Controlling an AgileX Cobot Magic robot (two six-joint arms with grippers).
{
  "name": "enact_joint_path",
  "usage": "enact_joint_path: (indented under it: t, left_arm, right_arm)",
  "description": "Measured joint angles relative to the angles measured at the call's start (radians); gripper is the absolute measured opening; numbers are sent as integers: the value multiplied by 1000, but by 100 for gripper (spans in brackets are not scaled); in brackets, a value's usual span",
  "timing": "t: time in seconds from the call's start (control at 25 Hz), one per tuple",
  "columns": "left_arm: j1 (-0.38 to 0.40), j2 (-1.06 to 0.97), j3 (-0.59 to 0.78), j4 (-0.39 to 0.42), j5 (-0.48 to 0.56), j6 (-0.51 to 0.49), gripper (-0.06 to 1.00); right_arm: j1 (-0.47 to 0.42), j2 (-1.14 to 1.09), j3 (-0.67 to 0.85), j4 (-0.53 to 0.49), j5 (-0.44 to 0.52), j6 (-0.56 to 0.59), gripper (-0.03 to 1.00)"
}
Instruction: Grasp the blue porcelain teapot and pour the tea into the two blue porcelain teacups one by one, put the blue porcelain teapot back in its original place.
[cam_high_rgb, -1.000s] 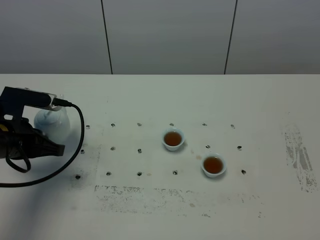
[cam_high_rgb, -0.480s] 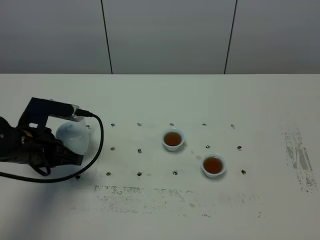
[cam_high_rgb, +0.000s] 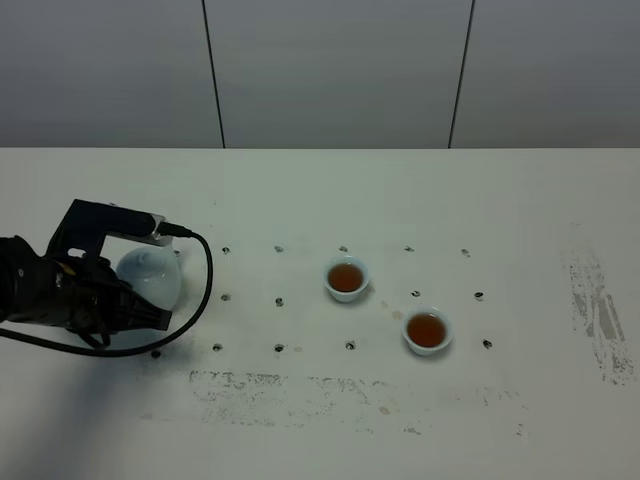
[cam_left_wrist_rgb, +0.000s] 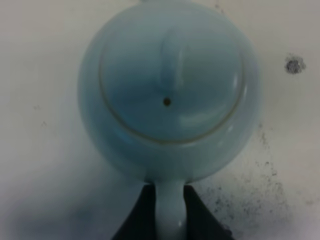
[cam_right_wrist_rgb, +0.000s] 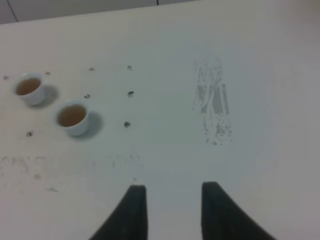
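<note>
The pale blue porcelain teapot (cam_high_rgb: 152, 277) is at the left of the table, upright, lid on. My left gripper (cam_high_rgb: 138, 303) is shut on its loop handle (cam_left_wrist_rgb: 171, 210), with a black finger (cam_left_wrist_rgb: 143, 216) on each side in the left wrist view; the teapot body (cam_left_wrist_rgb: 167, 95) fills that view from above. I cannot tell whether the pot rests on the table or hangs just above it. The two blue teacups (cam_high_rgb: 346, 277) (cam_high_rgb: 427, 329) stand mid-table, both holding brown tea; they also show in the right wrist view (cam_right_wrist_rgb: 29, 88) (cam_right_wrist_rgb: 73, 116). My right gripper (cam_right_wrist_rgb: 172, 202) is open, empty, over bare table.
The white table (cam_high_rgb: 320, 420) has rows of small dark holes and scuffed grey patches at the front (cam_high_rgb: 300, 390) and at the right (cam_high_rgb: 600, 310). A black cable (cam_high_rgb: 200, 290) loops from the left arm past the teapot. A grey wall stands behind.
My left gripper has carried the teapot to the right and toward the table's front, mostly in the first half second. The cups have not moved.
</note>
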Motion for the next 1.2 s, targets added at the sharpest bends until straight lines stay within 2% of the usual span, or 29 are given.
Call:
enact_joint_path:
  t: [0.16, 0.4, 1.2]
  left_arm:
    - [-8, 0, 0, 0, -24, 16, 11]
    - [-70, 0, 0, 4, -49, 28, 11]
    - [-70, 0, -1, 11, -38, 28, 11]
  right_arm:
    - [0, 0, 0, 0, 0, 0, 28]
    - [0, 0, 0, 0, 0, 0, 28]
    - [0, 0, 0, 0, 0, 0, 28]
